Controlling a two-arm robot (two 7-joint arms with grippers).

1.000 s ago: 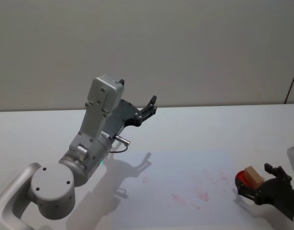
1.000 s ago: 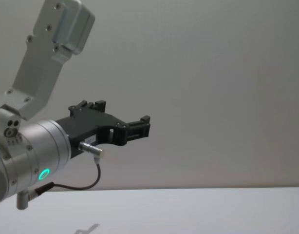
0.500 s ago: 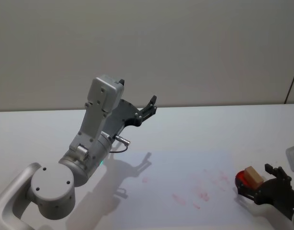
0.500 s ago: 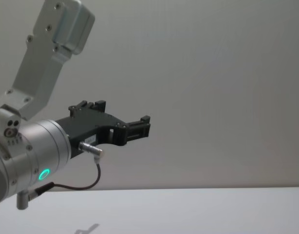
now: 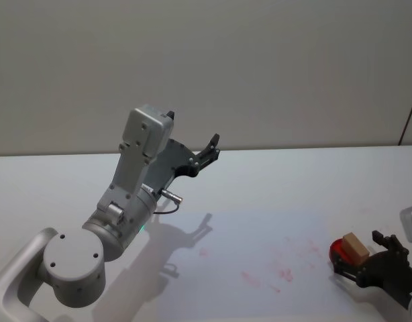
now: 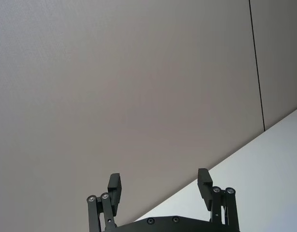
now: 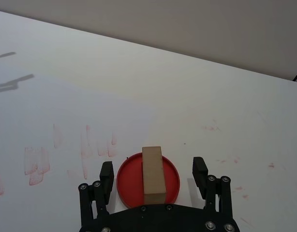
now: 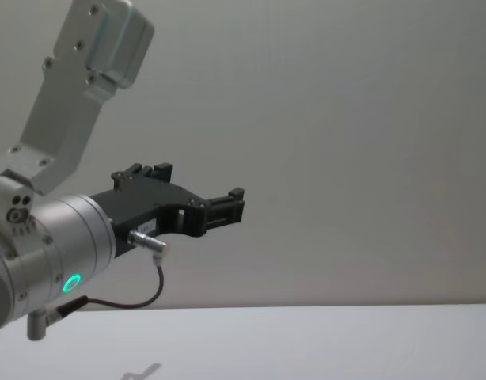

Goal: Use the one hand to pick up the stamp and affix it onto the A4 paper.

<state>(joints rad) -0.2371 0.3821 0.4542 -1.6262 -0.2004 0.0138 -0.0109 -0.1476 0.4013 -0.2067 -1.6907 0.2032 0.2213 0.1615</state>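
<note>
Light-brown and wood-coloured, the small block stamp (image 7: 153,171) stands on a flat red round ink pad (image 7: 129,182). The small black right gripper (image 7: 153,170) has its two fingers wide open, one on each side of the pad. It holds nothing and does not touch the stamp. I think a few things could go wrong from here. The fingers look low and close to the pad, so if they shut now they may pinch the red pad too, or bump it and push it away. The stamp is narrow, so a push from one finger first could tip it over. If the grip is weak, the stamp could slip out on the way up. Wet ink could also make the stamp stick, so the pad may lift with it. The thin white A4 paper (image 5: 226,235) lies flat to the left of the pad, very near it, and has smudgy red marks (image 5: 281,272) on it. A hard or sliding press could smear the ink or drag the sheet, since nothing holds it down. The big grey left arm is far to the left of the pad, with its black left gripper (image 6: 158,177) up in the air, fingers open and empty. The white table (image 5: 293,174) under the pad is smooth and plain. Behind the pad is a bare pale grey wall (image 5: 260,67) with a thin dark line (image 6: 256,63) running down it.
</note>
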